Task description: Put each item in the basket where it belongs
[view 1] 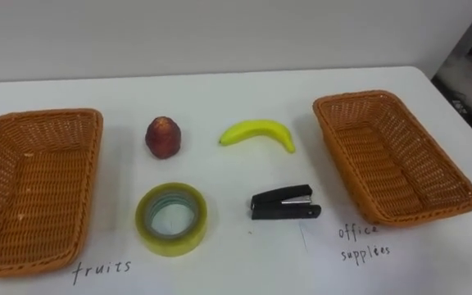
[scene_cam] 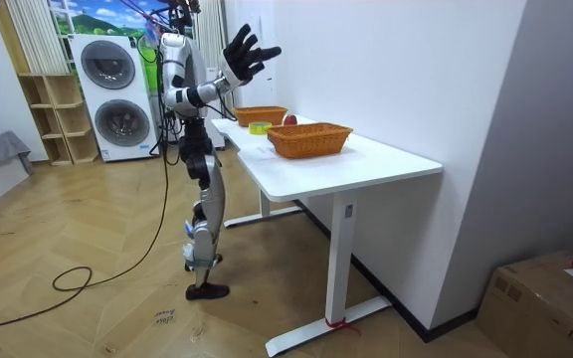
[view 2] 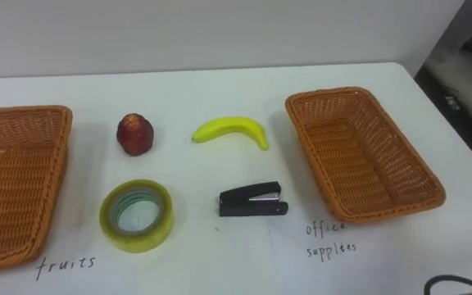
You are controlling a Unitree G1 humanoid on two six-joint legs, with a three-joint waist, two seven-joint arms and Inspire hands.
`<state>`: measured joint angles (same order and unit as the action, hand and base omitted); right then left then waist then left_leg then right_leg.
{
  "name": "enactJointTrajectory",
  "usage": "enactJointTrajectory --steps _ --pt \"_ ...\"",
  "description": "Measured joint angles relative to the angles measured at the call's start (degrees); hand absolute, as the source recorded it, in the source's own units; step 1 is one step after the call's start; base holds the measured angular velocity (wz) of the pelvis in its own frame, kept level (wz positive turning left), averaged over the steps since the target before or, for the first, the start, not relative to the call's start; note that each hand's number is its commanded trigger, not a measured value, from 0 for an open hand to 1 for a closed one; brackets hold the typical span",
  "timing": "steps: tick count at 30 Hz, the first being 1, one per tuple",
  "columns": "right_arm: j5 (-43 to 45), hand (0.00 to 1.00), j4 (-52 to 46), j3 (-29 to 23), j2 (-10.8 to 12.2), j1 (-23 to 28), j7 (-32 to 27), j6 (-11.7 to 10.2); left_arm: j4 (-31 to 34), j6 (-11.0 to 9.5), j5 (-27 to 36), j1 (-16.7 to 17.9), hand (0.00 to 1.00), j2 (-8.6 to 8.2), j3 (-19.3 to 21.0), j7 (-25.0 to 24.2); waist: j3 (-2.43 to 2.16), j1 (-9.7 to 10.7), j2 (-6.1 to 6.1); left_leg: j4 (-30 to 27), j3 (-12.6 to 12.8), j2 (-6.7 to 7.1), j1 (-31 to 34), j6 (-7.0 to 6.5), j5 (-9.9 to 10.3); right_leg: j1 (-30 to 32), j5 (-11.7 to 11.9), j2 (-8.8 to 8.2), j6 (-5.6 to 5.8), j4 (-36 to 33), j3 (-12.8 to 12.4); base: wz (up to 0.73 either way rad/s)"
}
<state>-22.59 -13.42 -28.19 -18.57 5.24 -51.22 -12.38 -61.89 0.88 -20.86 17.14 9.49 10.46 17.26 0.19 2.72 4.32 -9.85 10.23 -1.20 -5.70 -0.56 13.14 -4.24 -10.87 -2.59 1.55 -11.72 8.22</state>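
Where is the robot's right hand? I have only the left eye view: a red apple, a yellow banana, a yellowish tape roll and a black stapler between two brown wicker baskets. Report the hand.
Observer: In the room view the right hand is raised at about shoulder height, reaching towards the white table and touching nothing.
Operator: State its fingers.
Observer: Straight and spread wide, holding nothing.
Operator: Give me the stance.
Observer: The robot stands upright on the wooden floor at the table's long side, facing the wall behind the table.
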Motion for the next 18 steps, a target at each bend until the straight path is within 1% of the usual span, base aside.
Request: enactJointTrajectory --steps 2,3,4,5,8,12,14,16,18 --pt "0.7 0.0 -1.3 0.1 0.0 -0.5 0.1 -0.1 -0.1 0.0 0.0 0.0 0.0 0.02 -0.7 0.0 0.06 -0.1 0.08 -0.1 0.0 0.0 -0.1 0.0 0.0 -0.2 0.0 -0.03 0.0 0.1 0.2 0.04" --pt "1.1 0.0 -1.3 0.2 0.0 -1.2 0.1 -0.1 -0.1 0.0 0.0 0.0 0.0 0.02 -0.7 -0.1 0.33 -0.2 0.27 -0.2 0.0 0.0 -0.4 0.0 0.0 -0.5 0.0 -0.04 0.0 0.1 0.2 0.0" --pt "1.5 0.0 -1.3 0.3 0.0 -1.5 0.1 -0.1 -0.1 -0.1 0.0 -0.1 0.0 0.02 -0.7 -0.1 0.46 -0.3 0.37 -0.1 0.0 0.0 -0.5 0.0 0.0 -0.6 0.0 -0.04 0.01 0.1 0.2 0.0" --pt "2.9 0.0 -1.4 0.7 0.0 -1.9 0.2 -0.1 -0.1 -0.1 0.0 -0.1 0.0 0.02 -0.7 -0.1 0.47 -0.2 0.5 0.0 0.0 0.0 -0.6 0.0 0.0 -0.6 0.0 -0.03 0.01 0.1 0.2 0.0" --pt "5.6 0.0 -2.2 1.1 -0.1 -2.1 2.2 -0.1 0.0 -0.1 0.0 -0.1 0.0 0.02 -0.6 -0.5 0.36 -0.3 0.53 0.1 0.0 0.0 -0.6 0.0 0.0 -0.6 0.0 -0.02 0.01 0.1 0.2 0.0" --pt "8.9 0.0 -3.1 2.5 -0.5 -2.4 3.4 0.1 0.0 -0.1 0.0 -0.1 0.0 0.05 -0.6 -0.5 0.18 -0.5 0.75 0.1 -0.1 -0.02 -0.6 0.0 0.0 -0.7 0.0 0.01 0.01 0.1 0.2 0.0" --pt "9.7 0.0 -3.2 2.8 -0.5 -3.0 4.0 0.4 0.0 0.0 -0.1 -0.1 0.0 0.11 -0.7 -0.5 0.12 -0.6 0.9 0.1 -0.2 -0.02 -0.6 0.0 0.0 -0.7 0.0 0.0 0.01 0.1 0.4 0.0" --pt "9.7 0.0 -3.4 3.2 -0.7 -3.2 4.4 0.7 0.0 0.0 -0.2 0.0 0.0 0.19 -0.6 -0.4 0.06 -1.0 0.99 0.0 -0.2 -0.04 -0.6 0.0 0.0 -0.7 0.0 -0.01 0.0 0.1 0.5 0.0" --pt "9.8 0.0 -3.5 4.3 -1.5 -3.2 5.8 0.9 0.0 0.0 -1.2 0.0 0.0 0.22 -0.5 -0.4 0.04 -1.5 0.95 0.0 -0.2 -0.04 -0.6 0.0 0.0 -0.7 0.0 -0.04 0.01 0.1 0.6 0.0"
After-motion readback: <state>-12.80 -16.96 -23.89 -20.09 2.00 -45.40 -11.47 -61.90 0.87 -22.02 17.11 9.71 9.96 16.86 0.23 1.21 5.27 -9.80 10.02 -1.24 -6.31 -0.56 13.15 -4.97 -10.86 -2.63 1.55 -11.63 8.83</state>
